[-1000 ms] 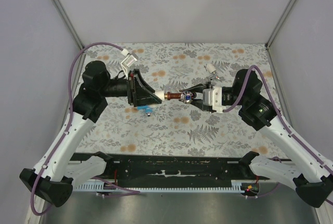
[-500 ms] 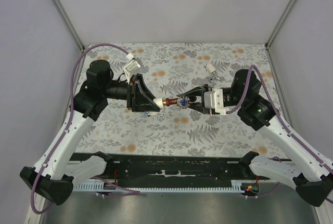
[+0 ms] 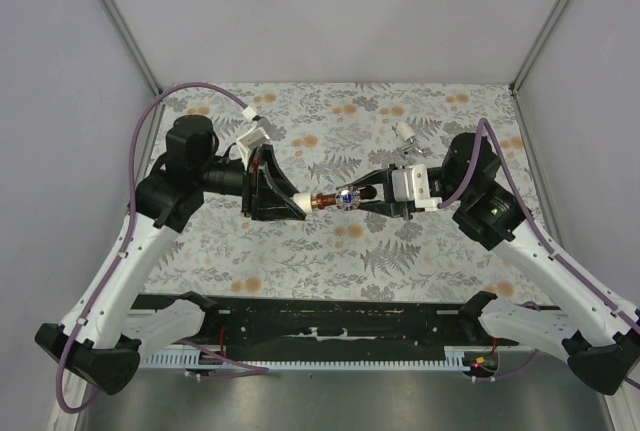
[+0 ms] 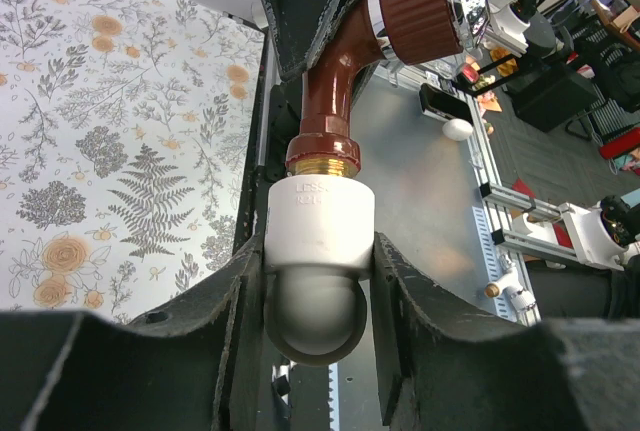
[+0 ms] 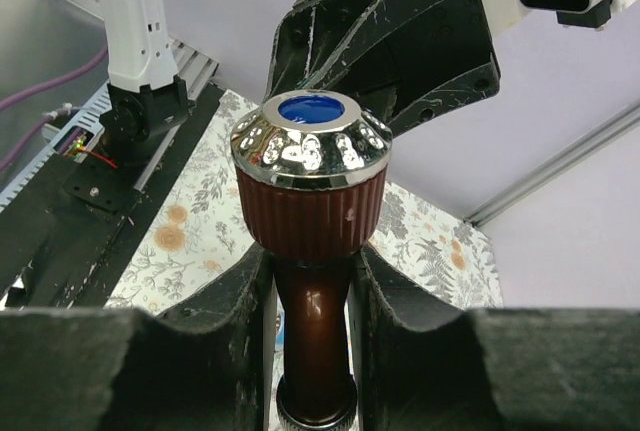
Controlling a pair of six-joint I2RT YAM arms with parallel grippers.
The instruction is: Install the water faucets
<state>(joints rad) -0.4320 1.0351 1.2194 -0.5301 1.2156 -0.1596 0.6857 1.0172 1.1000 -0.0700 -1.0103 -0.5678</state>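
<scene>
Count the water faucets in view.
2. Brown faucet: gripped in the right fingers, above mid-table. White-silver faucet: lying on the table beyond the right arm. Arms may hide others.

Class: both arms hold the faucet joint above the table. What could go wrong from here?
1. The right claw pinches the brown faucet by its smooth stem under the knob; it may slip while turning.
2. The left claw grips the white pipe fitting by its rounded end, which might twist loose.
3. If the arms sit off-axis, the brass thread may bind.
</scene>
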